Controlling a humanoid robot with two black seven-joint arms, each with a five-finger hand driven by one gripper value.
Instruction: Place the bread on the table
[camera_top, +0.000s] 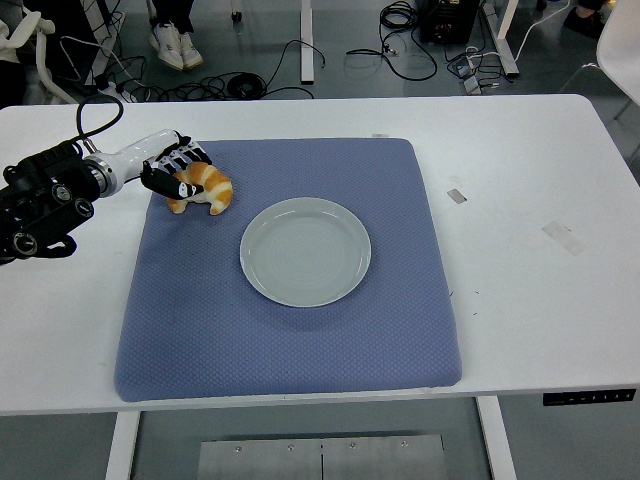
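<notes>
Your left hand (172, 168) reaches in from the left edge and sits at the far-left corner of the blue mat (290, 340). Its black fingers (183, 182) curl around the left end of the bread (203, 187), letting go of it. The bread is a crescent-shaped croissant, golden-orange with paler, glossy ridges. It lies on or just above the mat, and you cannot tell from this view whether it touches the cloth. The forearm behind the hand is a smooth white cylinder, joined to a bulky black housing with a black cable looping up from it.

The mat is a soft, roughly square pad with a fine dimpled weave and rounded corners. It covers the middle of the white table (530, 260). A round, pale grey plate (305, 251) with a shallow raised rim rests near the mat's centre, near the bread but apart from it, to its right and towards you.

Bare, smooth tabletop shows on every side of the mat: a narrow strip to the left under your arm, a thin band along the near edge, and a broad stretch to the right. That right stretch carries only two small pieces of tape (562, 236).
</notes>
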